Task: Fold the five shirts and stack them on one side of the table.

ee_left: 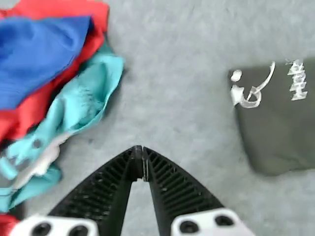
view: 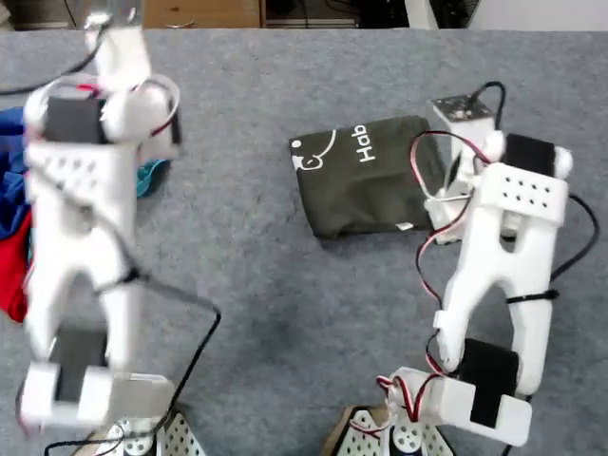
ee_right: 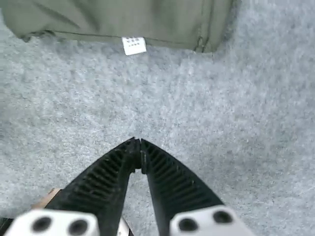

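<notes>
Unfolded stock lies heaped at the left edge of the high view: a blue shirt [view: 9, 166] on top, a red shirt [view: 13, 280] under it, and a teal shirt [view: 152, 177] spilling toward the centre; in the left wrist view the three overlap and touch, and whether a fifth garment lies among them cannot be told. The left end effector [ee_left: 138, 153] is clenched and empty, poised over bare desk [view: 247, 313] just beside the teal hem. Hazard 1: a grasp into the overlapped heap would likely take more than one layer; the cause is that the teal fabric is tucked beneath the red and blue, so pulling it may drag the whole heap across the desk. Hazard 2: a clenched approach would push cloth instead of catching it; the jaws must be released before descent. To the right of centre lies the folded olive shirt [view: 366, 180], flat, white print uppermost, the one garment that appears finished. The right end effector [ee_right: 138, 146] is clenched and empty, over bare desk near the folded edge that bears a white label [ee_right: 134, 45]. Hazard 3: the right arm [view: 503, 247] and its red wiring [view: 432, 190] cross the olive shirt's right edge in the high view; a sweep from there could snag or unfold it; a loose fold would then make an unstable base for stacking.
</notes>
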Robot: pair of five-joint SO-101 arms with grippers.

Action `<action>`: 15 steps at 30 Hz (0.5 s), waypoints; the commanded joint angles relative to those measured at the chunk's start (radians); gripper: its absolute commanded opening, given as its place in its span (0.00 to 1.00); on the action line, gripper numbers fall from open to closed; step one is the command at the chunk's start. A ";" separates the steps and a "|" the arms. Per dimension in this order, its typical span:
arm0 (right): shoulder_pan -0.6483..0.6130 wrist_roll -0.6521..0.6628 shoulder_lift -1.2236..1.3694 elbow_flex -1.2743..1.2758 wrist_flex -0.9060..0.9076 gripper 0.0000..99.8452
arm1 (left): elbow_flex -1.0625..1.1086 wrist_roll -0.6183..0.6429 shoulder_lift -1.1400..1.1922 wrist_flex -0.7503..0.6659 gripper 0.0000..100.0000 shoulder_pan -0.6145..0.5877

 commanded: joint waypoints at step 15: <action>-0.025 -0.523 0.160 -0.007 -0.196 0.30 | 1.540 -0.146 -0.720 -0.910 0.02 -0.425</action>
